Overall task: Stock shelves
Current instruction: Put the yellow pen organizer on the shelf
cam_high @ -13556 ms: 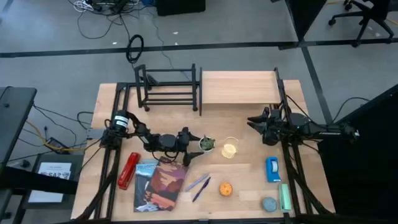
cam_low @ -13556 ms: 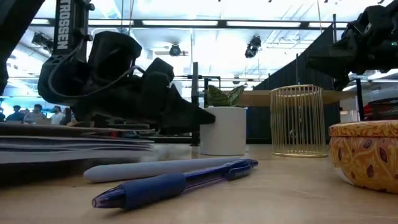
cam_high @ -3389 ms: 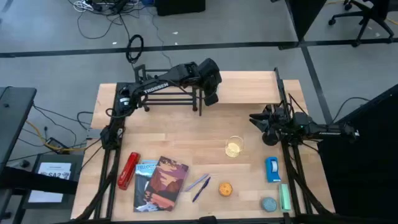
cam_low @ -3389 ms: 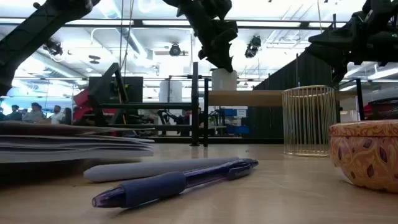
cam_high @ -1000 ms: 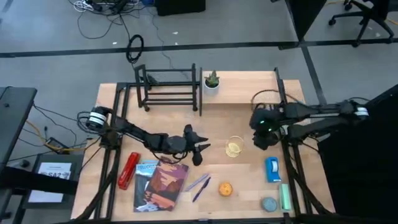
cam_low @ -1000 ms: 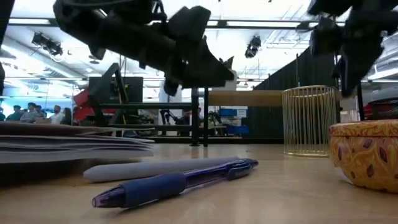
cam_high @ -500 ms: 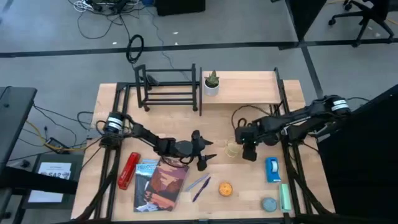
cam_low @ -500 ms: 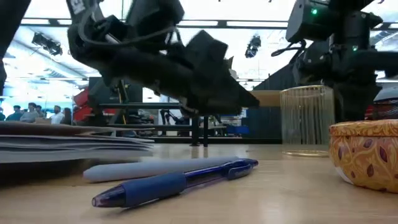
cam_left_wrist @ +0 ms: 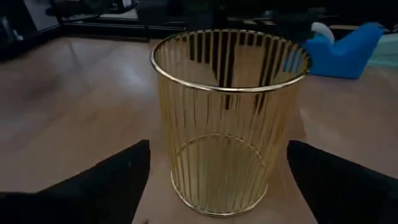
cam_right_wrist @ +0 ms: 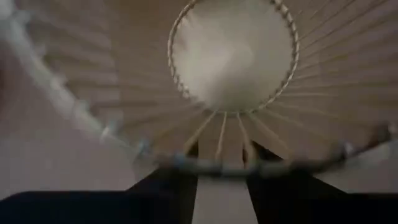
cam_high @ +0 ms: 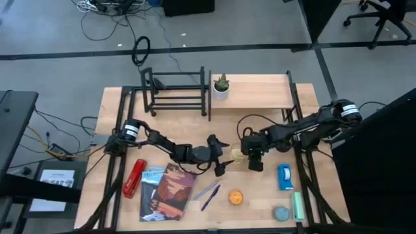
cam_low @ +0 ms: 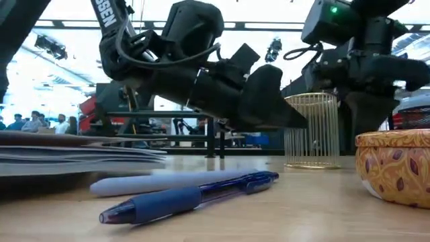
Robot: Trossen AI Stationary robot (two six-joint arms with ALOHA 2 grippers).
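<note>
A gold wire cup (cam_high: 238, 156) stands upright on its base on the table, between the two arms. My left gripper (cam_high: 224, 158) is open, coming level from the table's left. In the left wrist view its fingers (cam_left_wrist: 124, 180) stand on either side of the cup (cam_left_wrist: 227, 118) without touching it. My right gripper (cam_high: 251, 156) points down at the cup's right side, its fingers a narrow gap apart. At the back stand the black rack (cam_high: 175, 91) and the wooden shelf (cam_high: 257, 91), which carries a small potted plant (cam_high: 221, 86). My right gripper comes from above, pointing down, on the outside of the cup's wall toward the table's right. In the right wrist view the rim (cam_right_wrist: 217, 163) crosses in front of both fingers (cam_right_wrist: 177, 177). The cup stands upright on the table. Whether the fingers touch the wires, I cannot tell.
Toward the near edge lie a book (cam_high: 170, 192), a red object (cam_high: 134, 179), two pens (cam_high: 208, 193) and an orange tin (cam_high: 236, 197). A blue object (cam_high: 285, 177) and a grey disc (cam_high: 281, 213) lie near the right edge.
My left gripper has moved toward the table's right, up to the cup, staying open. My right gripper has come down and toward the table's left, onto the cup's right side. The cup has slid a little toward the table's left, staying upright.
</note>
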